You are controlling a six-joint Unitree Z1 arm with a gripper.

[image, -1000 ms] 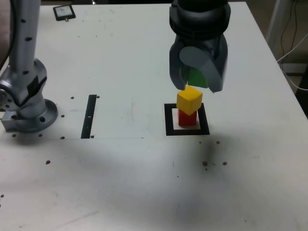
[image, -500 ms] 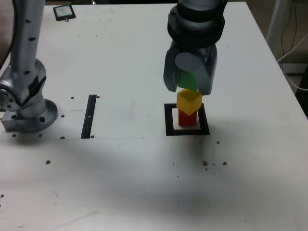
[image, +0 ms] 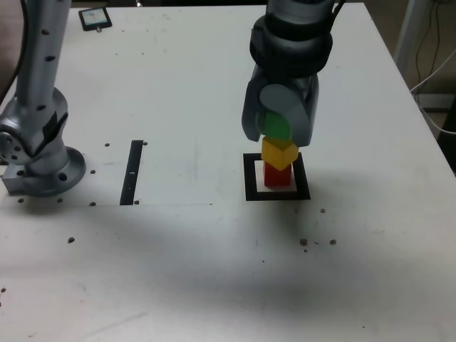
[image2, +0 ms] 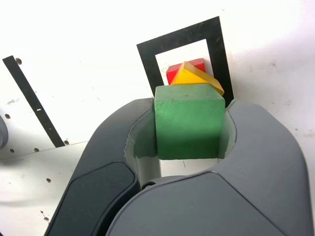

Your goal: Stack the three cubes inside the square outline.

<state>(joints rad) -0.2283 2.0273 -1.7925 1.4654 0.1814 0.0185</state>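
The green cube is clamped in the claw over the yellow cube and red cube, stacked in the square outline; a black strip is left well clear, toward the arm's base.

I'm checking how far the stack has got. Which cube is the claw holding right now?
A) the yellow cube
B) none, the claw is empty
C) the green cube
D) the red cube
C: the wrist view shows the green cube clamped in the claw, while the yellow cube sits on the red cube inside the square outline.
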